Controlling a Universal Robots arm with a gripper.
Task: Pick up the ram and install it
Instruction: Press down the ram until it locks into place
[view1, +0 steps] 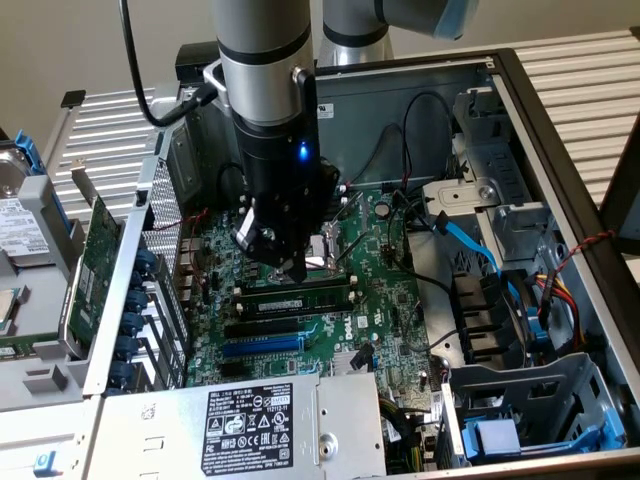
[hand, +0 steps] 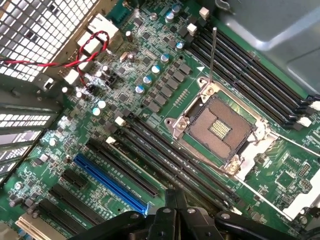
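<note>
the ram lies lengthwise in a memory slot on the motherboard, just in front of the cpu socket, apparently seated or close to it. the gripper stands directly above the stick's middle, fingers closed with nothing between them, tips at or touching its top edge, a posture consistent with pressing it home. the blue expansion slot sits alongside.

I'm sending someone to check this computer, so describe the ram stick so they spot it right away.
Look inside the open computer case at the green motherboard. Just below the robot's tool, the ram lies in a memory slot. It's a long thin green stick with black chips; the neighbouring slots are bare black or blue.
</note>
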